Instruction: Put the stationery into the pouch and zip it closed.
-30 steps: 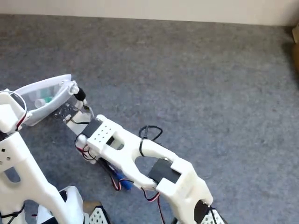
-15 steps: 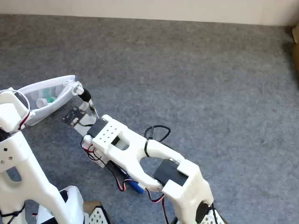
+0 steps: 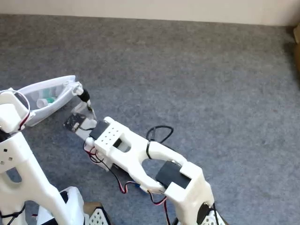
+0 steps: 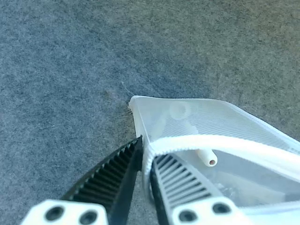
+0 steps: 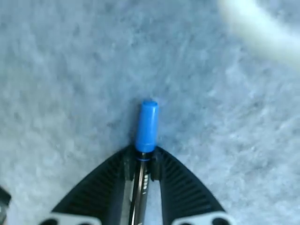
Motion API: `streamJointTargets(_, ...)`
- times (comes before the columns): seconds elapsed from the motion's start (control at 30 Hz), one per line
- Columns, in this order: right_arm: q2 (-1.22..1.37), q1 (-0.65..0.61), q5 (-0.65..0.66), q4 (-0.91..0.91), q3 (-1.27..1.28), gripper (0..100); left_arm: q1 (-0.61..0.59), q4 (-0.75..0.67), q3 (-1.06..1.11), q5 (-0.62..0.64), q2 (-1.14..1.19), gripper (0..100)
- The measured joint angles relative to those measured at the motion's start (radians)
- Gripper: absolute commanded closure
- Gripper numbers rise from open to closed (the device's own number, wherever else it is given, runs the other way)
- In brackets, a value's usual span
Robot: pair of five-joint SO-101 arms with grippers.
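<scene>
at the left edge of the grey, carpet-like bench (image 3: 211, 70), a clear white-rimmed pouch (image 3: 47, 96) was held off the surface with its mouth open. the left pincer (image 4: 144, 151) was pinching the pouch (image 4: 211, 124) by its rim near one corner, one ribbed finger outside the wall and the other inside. a white tube (image 4: 205, 157) lay inside just past that finger, and in the high view small pale and green pieces (image 3: 45, 100) showed through the pouch's side.

the right arm (image 3: 140, 154) stretched across the bench from the near edge toward the pouch. its pincer (image 5: 143, 155) was pressed together on a pen (image 5: 146, 125), gripping the dark barrel just behind the blue cap, which stuck out beyond the fingertips above the bench. in the high view the pen (image 3: 85, 97) was mostly hidden under the right arm, with only a bit of its blue cap showing, well away from the pouch's rim.
</scene>
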Motion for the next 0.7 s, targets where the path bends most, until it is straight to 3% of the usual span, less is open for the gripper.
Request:
streamJointTargets(0.3,-0.089,-0.006,0.018,0.157,0.051,99.4,0.051,0.000,0.000,0.000,0.000,99)
streamJointTargets(0.7,-0.680,-0.011,0.018,0.186,0.290,99.4,0.216,-0.002,0.000,-0.052,0.000,99)
